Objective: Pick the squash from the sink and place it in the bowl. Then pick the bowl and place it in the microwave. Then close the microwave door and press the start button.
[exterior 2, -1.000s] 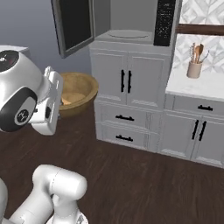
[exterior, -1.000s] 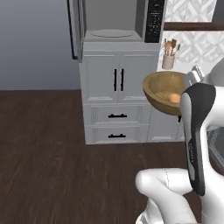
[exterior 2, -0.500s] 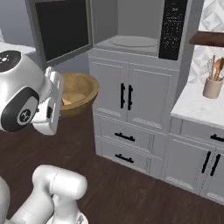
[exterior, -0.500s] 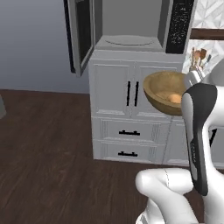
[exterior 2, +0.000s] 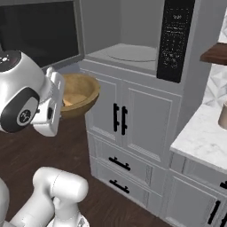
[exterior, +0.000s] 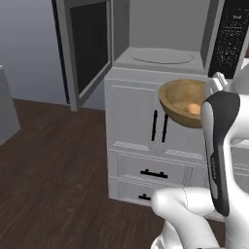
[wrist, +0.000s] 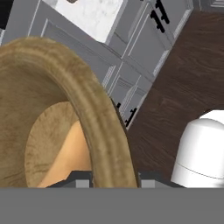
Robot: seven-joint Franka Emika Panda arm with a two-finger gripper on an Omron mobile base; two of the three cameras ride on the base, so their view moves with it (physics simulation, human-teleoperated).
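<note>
My gripper (wrist: 114,176) is shut on the rim of the wooden bowl (exterior: 181,100) (exterior 2: 82,91) (wrist: 98,109) and holds it in the air, in front of the cabinet and just below the microwave opening. The orange-tan squash (exterior: 193,109) (exterior 2: 72,100) (wrist: 70,153) lies inside the bowl. Above stands the microwave (exterior: 160,57) (exterior 2: 132,53), its pale turntable bare. The microwave door (exterior: 90,46) (exterior 2: 40,31) hangs open to the left, and the dark control panel (exterior: 233,36) (exterior 2: 175,40) is on the right. The sink is out of view.
Grey cabinet doors with black handles (exterior: 159,125) (exterior 2: 119,119) and two drawers (exterior 2: 117,164) sit under the microwave. To the right is a marble counter (exterior 2: 199,137) with a utensil holder (exterior 2: 223,115) and a wooden shelf (exterior 2: 215,53). Dark wood floor (exterior: 53,170) lies to the left.
The base has driven closer to the microwave, so the whole scene has shifted and grown larger. The bowl with the squash stays in my grip.
</note>
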